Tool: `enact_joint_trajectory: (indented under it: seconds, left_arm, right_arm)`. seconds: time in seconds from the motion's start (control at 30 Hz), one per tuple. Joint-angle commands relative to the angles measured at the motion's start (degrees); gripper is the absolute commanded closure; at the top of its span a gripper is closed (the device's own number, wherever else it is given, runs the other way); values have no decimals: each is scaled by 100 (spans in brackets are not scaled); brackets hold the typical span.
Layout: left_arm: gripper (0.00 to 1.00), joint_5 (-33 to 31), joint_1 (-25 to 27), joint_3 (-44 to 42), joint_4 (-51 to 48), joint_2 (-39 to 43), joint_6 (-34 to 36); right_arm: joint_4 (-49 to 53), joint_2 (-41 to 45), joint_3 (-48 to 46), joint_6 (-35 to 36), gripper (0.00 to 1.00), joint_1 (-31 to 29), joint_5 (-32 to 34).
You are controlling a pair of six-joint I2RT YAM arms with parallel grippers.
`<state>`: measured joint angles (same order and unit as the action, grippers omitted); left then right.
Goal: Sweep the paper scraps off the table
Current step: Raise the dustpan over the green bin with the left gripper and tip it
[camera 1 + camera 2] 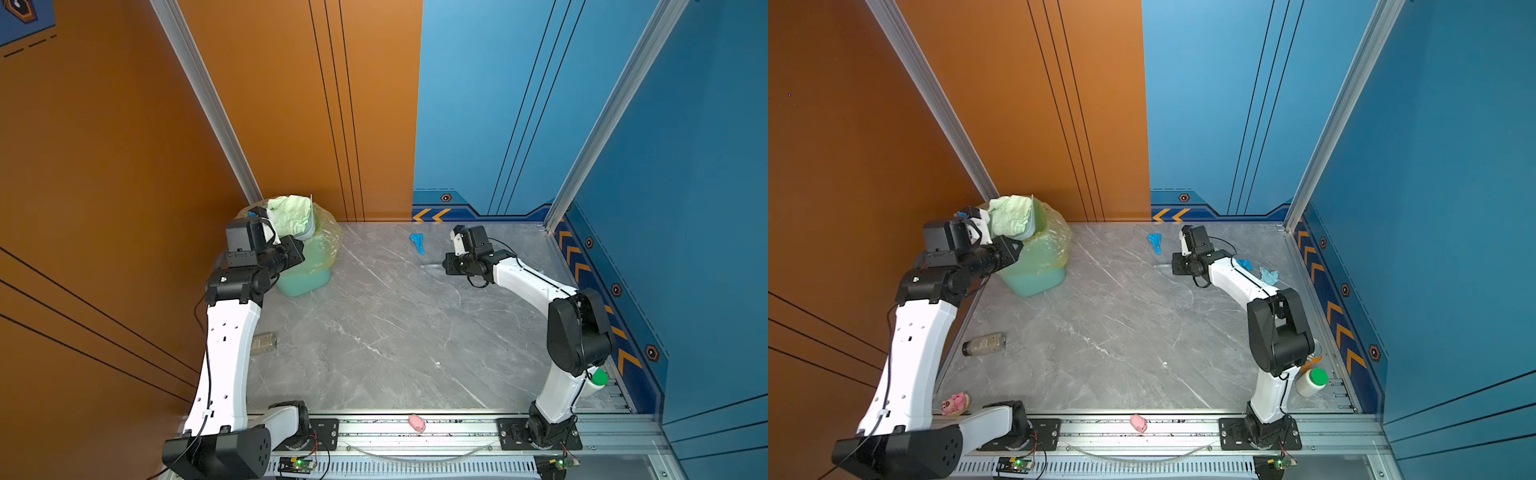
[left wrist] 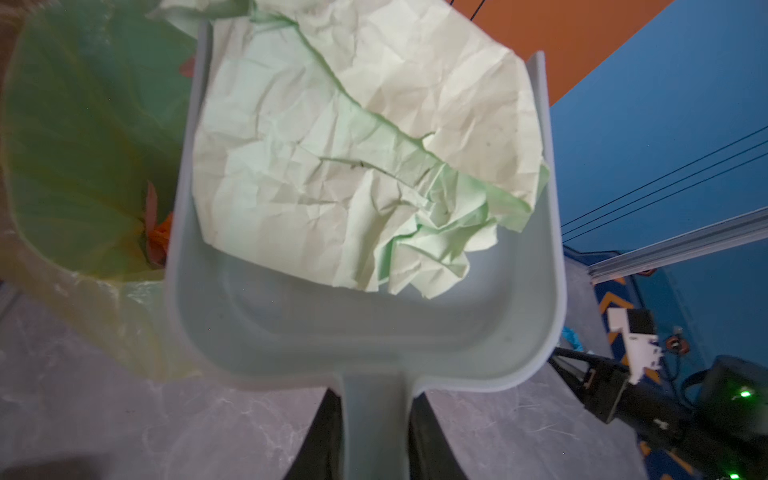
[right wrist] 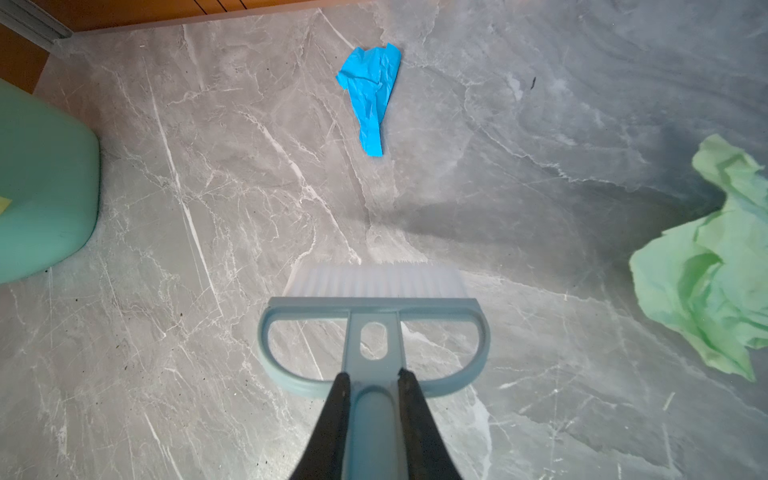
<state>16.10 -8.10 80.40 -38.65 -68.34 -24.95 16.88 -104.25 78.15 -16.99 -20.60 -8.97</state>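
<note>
Hanging over the bin (image 1: 307,278) at the desk's (image 1: 374,332) far left corner in both top views, the dustpan (image 1: 307,231) carries a green sheet (image 1: 291,214); a blue scrap (image 1: 417,242) lies near the far edge. Left wrist: left pincer (image 2: 374,399) clenched on the dustpan handle, orange bits (image 2: 156,232) inside the bin. Right wrist: right pincer (image 3: 372,386) grasping the brush (image 3: 374,307) handle, blue scrap ahead of the bristles, a green wad (image 3: 706,282) apart.

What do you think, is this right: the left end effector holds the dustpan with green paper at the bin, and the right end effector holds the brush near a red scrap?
One thing is wrong: the scrap near the brush is blue, not red, as the right wrist view shows. The rest is correct.
</note>
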Motion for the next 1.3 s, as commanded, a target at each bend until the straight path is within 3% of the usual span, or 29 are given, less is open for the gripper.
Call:
enact_joint_trajectory:
  seconds: [0.0,0.2,0.37,0.5,0.93,1.27]
  left_arm:
    - [100,1169,-339,-116,701,-154,-681]
    - [100,2279,-742,-179,1582,-512,-1543]
    - [100,2662,-844,-253,2120,-677,-2098]
    - [100,3207,-964,-732,3688,-727,-3386]
    - [100,3597,-1139,-1468,5979,-729,-5503]
    - [100,3638,-1168,-1516,6047,-631,-5623]
  right_arm:
    - [34,268,-19,19,100,30,-15]
    - [35,303,-29,5,100,29,-30]
    - [41,330,-63,11,100,30,-27]
    - [41,329,-62,29,100,38,-30]
    - [-50,414,-229,16,100,52,-31]
    - [-66,440,-253,14,100,91,-39]
